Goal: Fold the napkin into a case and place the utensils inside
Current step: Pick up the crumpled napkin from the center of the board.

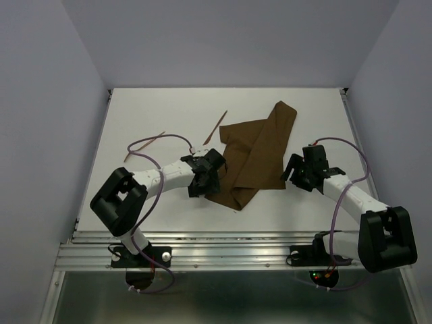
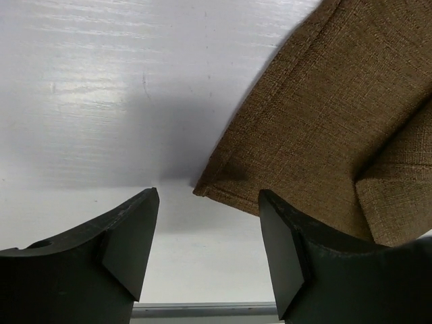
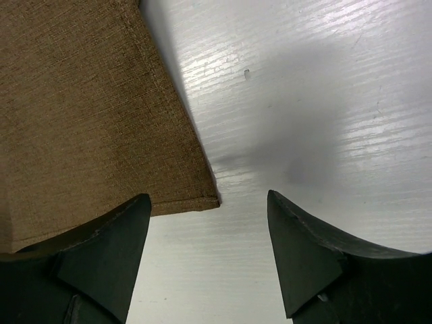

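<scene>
Left end effector (image 2: 208, 202) open, nothing between the jaws. A hemmed corner of the napkin (image 2: 317, 128) lies on the surface (image 2: 101, 81) just ahead of the gap, and one finger hangs over cloth. Right end effector (image 3: 208, 202) also open and empty, with another napkin corner just ahead of its gap. The napkin is mid-surface between the two arms: coarse-weave brown fabric, thin, stitched hems, lying as a rough, uneven fold with a band trailing toward the far right. Not a tidy pouch by my read. Risks: the glossy white surface gives little friction, so a pinch may push the corner away rather than catch it. Grabbing one layer where two overlap would skew the fold, and uneven pulls between the arms would too. Further out are the utensils (image 1: 216, 127): thin reddish-brown sticks lying flat, one near the napkin's far-left edge, one well left. Flat and thin, so hard to pinch.
</scene>
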`<state>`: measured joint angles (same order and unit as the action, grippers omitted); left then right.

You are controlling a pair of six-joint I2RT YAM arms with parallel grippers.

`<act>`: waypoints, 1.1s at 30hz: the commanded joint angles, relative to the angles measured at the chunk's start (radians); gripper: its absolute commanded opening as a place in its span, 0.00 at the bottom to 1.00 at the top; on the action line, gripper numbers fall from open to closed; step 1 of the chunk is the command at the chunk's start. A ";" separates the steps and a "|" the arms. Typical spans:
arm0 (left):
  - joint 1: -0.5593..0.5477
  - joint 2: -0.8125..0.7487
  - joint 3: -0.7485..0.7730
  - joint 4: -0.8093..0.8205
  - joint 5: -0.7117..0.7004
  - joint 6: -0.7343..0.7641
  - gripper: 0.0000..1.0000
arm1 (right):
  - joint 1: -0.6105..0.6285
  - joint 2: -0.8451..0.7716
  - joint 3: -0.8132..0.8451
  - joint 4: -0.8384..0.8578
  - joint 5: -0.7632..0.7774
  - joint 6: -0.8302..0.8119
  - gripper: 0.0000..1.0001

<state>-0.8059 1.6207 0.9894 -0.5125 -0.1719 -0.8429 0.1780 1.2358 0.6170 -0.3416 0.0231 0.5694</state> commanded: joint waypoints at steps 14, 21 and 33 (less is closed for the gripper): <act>-0.041 0.103 -0.020 0.085 0.008 -0.117 0.54 | -0.002 -0.033 -0.010 0.041 0.014 -0.025 0.75; -0.039 0.113 -0.012 0.089 -0.006 -0.116 0.05 | -0.002 -0.001 -0.013 0.027 0.008 -0.020 0.76; -0.035 -0.019 -0.063 0.121 -0.023 -0.111 0.00 | 0.008 0.091 0.021 0.004 0.031 -0.014 0.79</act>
<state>-0.8406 1.6688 0.9619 -0.3626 -0.1532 -0.9497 0.1783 1.3155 0.6239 -0.3294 0.0437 0.5568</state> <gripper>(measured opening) 0.023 0.786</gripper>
